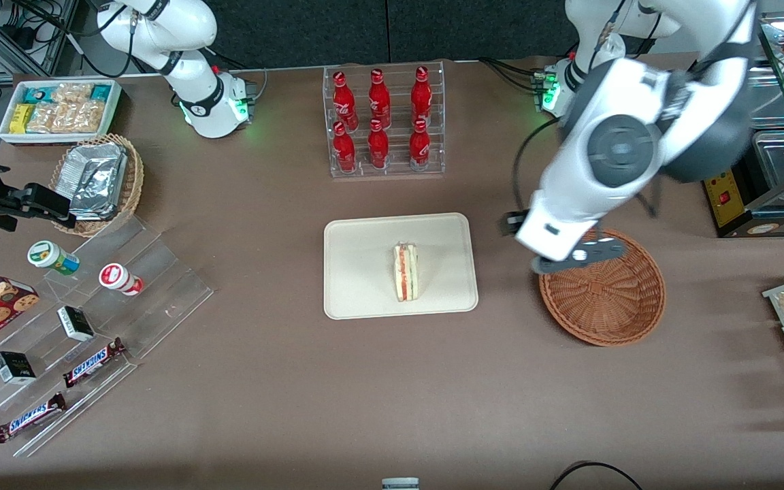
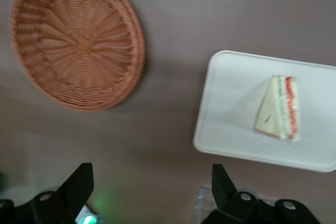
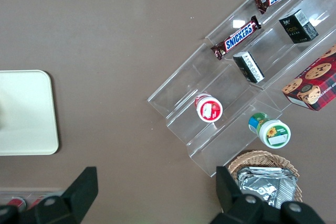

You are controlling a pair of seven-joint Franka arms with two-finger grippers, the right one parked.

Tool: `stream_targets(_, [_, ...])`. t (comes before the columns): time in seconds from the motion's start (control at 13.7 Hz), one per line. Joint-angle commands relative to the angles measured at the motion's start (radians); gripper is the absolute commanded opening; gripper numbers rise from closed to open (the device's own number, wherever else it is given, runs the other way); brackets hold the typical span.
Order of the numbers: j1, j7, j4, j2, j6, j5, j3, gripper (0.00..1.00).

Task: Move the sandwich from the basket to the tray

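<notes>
Sandwich (image 1: 405, 273) is on the tray (image 1: 365, 235), lying flat near the tray's middle, red filling stripe along one long edge, fully inside the rim. Basket (image 1: 610, 306) has nothing in it; woven bottom is bare in both the front and left wrist views. It sits on the bench (image 1: 297, 381) beside the tray, toward the working arm's end, with a strip of bare bench between the two.

Tool (image 2: 152, 192) hangs in the air above the bench, over the basket's edge farther from the front camera and on the tray-facing side. Fingers (image 2: 79, 184) are spread wide, nothing between them, touching nothing. In the left wrist view both basket (image 2: 79, 40) and tray (image 2: 231, 98) are well clear of the tool, sandwich (image 2: 281, 108) visible on the tray.

Rack of red bottles (image 1: 382, 119) stands farther from the front camera than the tray.
</notes>
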Motion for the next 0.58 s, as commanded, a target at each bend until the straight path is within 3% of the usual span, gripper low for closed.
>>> stream_targets(0.0, [0.079, 0.129, -0.053, -0.08, -0.038, 0.008, -0.008, 0.99])
stream_targets(0.29, [0.22, 0.339, -0.144, -0.192, -0.039, 0.007, -0.009, 0.99])
stream_targets(0.51, [0.229, 0.477, -0.145, -0.232, -0.077, 0.007, 0.041, 0.99])
